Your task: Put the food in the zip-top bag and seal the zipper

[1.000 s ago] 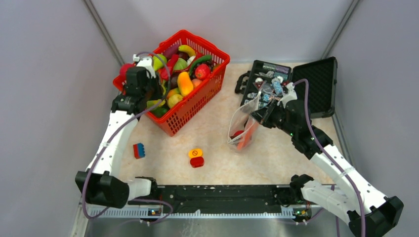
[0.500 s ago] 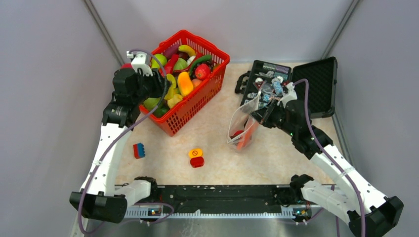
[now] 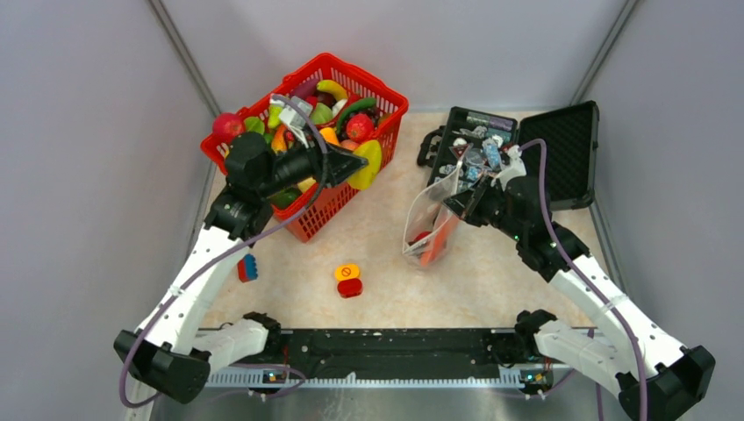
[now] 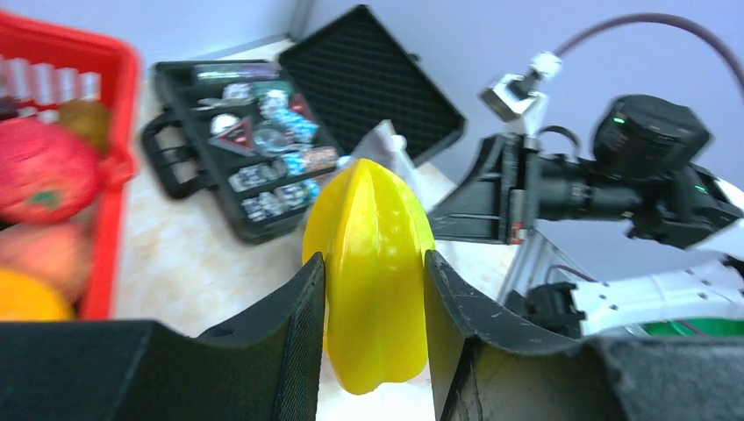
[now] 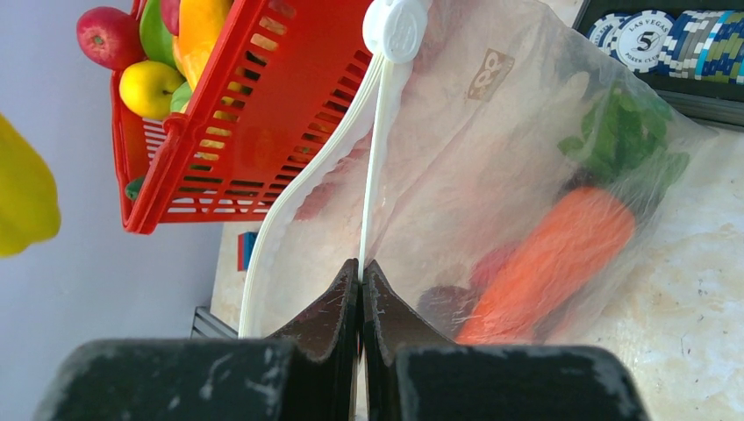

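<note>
Left gripper [image 4: 375, 263], clamping a glossy yellow ridged toy fruit [image 3: 368, 165], is swinging out of the red plastic basket [image 3: 303, 224] at eleven o'clock toward the clear crinkly zip-top bag [image 3: 428, 210] at three o'clock, whose whitish zipper strip [image 5: 373, 175] the right gripper [image 5: 361, 263] is pinching.

The left arm [image 3: 203, 267] reaches to upper centre, left gripper [image 3: 355, 164] clamping a yellow fruit [image 4: 373, 228]; the right arm [image 3: 586, 285] angles up-left, right gripper [image 5: 361, 267] pinching the zipper [image 5: 373, 158].

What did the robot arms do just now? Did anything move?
The left gripper lifted out of the red basket with a yellow star fruit clamped in it and swung right, toward the zip-top bag. The right gripper kept pinching the zipper; bag and carrot stayed put.
</note>
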`<state>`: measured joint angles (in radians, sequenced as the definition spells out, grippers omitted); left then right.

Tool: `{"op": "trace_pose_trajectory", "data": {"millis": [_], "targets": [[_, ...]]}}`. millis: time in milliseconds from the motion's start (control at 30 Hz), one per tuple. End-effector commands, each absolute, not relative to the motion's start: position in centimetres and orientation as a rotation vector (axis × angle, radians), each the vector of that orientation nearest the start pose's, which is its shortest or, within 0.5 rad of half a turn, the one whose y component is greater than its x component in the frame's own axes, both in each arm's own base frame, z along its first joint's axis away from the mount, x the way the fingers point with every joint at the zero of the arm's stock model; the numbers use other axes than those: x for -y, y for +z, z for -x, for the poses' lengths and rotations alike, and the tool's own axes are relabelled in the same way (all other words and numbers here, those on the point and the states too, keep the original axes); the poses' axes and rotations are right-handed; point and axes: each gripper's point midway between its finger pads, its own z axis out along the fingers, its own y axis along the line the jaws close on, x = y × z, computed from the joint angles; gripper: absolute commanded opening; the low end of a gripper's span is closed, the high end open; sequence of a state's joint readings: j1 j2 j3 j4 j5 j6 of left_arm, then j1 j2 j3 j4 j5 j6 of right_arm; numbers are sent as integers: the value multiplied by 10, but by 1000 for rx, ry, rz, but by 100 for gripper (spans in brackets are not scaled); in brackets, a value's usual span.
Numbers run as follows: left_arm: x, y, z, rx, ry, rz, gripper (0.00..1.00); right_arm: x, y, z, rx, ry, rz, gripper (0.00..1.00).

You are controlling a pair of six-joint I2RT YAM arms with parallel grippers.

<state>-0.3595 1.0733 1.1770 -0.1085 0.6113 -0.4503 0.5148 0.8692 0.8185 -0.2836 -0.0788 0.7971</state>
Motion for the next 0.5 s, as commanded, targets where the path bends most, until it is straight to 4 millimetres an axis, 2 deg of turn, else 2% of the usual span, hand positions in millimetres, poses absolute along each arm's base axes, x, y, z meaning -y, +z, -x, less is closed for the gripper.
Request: {"op": "trace_pose_trajectory", "data": {"millis": [0,267,467], "targets": [[259,422,-259,-1478,-1205,-549,8,-199,268,-261,-1955,978,-220,0],[291,420,-248,-1455,-1291,-616,8,-198,267,-261,-1963,971,-224,0],[305,423,-242,-1441,-1331,-654,9,-196,267,-260,-1952,971,-232,0]]}}
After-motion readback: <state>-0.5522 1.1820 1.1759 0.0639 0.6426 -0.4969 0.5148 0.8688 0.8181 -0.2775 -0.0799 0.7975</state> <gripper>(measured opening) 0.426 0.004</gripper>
